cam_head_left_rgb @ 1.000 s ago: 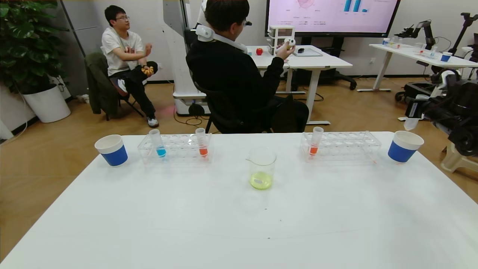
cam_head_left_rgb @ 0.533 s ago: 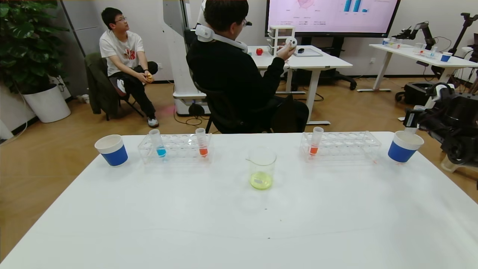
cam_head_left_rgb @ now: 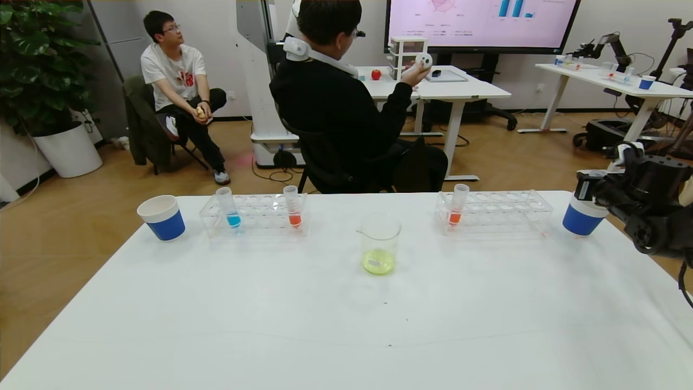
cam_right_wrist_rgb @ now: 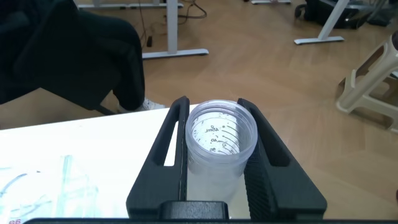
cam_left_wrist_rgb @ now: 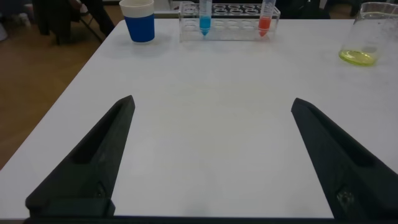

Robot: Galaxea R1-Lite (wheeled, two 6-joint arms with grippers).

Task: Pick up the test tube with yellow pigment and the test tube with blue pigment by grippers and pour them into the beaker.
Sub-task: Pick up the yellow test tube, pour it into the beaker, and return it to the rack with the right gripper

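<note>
The small clear glass beaker [cam_head_left_rgb: 380,242] at mid-tabletop holds a shallow pool of yellow-green liquid, so I judge the yellow pour done. The slim clear tube tinted cyan-blue at its tip [cam_head_left_rgb: 228,206] stands upright at the left end of the far-left clear plastic rack [cam_head_left_rgb: 254,215], an orange-tipped tube [cam_head_left_rgb: 293,206] near that rack's right end; the blue pour is left to do. The right gripper [cam_right_wrist_rgb: 219,163] hangs over the blue-and-white paper cup [cam_head_left_rgb: 579,218] at the far right of the white tabletop [cam_head_left_rgb: 346,314], its fingers closed on a clear tube [cam_right_wrist_rgb: 219,144] that looks emptied. I judge this to be the spent yellow tube, about to be discarded. Only the right wrist view shows that tube and grip; the head view hides them behind the arm. The left gripper [cam_left_wrist_rgb: 211,155] appears only in its own wrist view, fingers spread wide and holding nothing, low over the near left tabletop, facing the blue tube [cam_left_wrist_rgb: 204,16].
</note>
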